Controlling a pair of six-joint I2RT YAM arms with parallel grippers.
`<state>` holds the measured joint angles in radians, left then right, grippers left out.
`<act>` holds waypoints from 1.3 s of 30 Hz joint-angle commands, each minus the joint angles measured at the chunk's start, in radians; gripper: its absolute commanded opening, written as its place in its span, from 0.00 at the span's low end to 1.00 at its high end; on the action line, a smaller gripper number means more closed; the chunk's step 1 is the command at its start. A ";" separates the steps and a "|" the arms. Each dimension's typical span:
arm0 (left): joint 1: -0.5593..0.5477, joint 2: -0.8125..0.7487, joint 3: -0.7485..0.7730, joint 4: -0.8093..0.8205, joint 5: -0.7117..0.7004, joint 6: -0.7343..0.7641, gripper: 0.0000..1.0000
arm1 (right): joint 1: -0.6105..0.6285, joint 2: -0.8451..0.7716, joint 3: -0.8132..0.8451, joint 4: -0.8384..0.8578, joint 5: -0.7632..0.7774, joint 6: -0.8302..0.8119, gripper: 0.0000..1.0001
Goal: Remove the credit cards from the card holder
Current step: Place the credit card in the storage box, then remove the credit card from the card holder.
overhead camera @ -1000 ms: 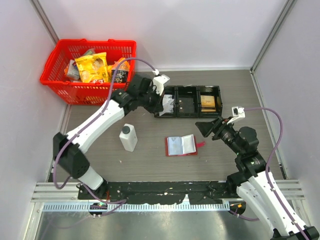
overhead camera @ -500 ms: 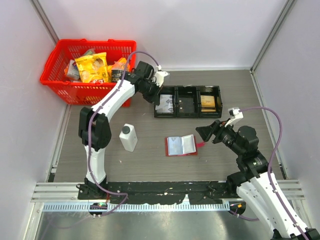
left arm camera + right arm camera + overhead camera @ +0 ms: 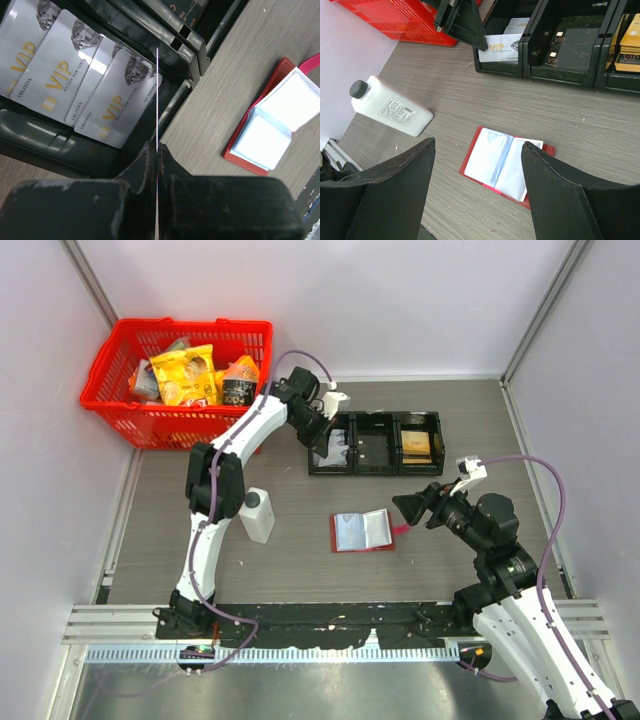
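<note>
- Our left gripper [image 3: 157, 148] is pinched tight on a held card [image 3: 157, 100]. Its wrist view shows that card only edge-on, as a thin pale line, so we cannot read its face there.
- This gripper hangs over the left compartment of the black tray [image 3: 555, 79].
- Credit cards [image 3: 75, 85] marked VIP lie overlapped in that compartment, and the frame edge cuts off the leftmost ones.
- The card holder [image 3: 500, 167] lies spread open on the table [image 3: 600, 140], near the tray's front but apart from it. We cannot tell whether its pale sleeves hold any card.
- Our right gripper [image 3: 408, 506] stands with jaws wide, gripping nothing, just right of the holder. From above it covers part of the red tab.
- A white bottle [image 3: 390, 112] lies left of the holder.
- The red basket [image 3: 180, 380] sits in the far left corner, with its packets too small for us to read.
</note>
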<state>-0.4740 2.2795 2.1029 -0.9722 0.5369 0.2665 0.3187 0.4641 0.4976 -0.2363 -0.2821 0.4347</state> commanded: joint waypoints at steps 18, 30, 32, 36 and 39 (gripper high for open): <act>-0.002 0.000 0.161 -0.036 -0.054 0.045 0.49 | 0.005 -0.015 0.021 -0.014 0.026 -0.011 0.79; -0.005 -0.317 -0.042 0.188 -0.241 -0.260 0.91 | 0.003 0.065 0.090 -0.107 0.058 0.021 0.81; -0.005 -0.433 -0.159 0.259 -0.300 -0.354 1.00 | 0.003 0.102 0.116 -0.149 0.066 0.019 0.81; 0.006 -0.618 -0.369 0.360 -0.330 -0.537 1.00 | 0.005 0.217 0.173 -0.254 0.057 -0.025 0.81; 0.024 -0.760 -0.545 0.440 -0.299 -0.682 1.00 | 0.003 0.278 0.191 -0.274 0.035 -0.043 0.81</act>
<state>-0.4690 1.6611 1.7283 -0.6849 0.2535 -0.1650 0.3187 0.6758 0.6334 -0.4503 -0.2371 0.4305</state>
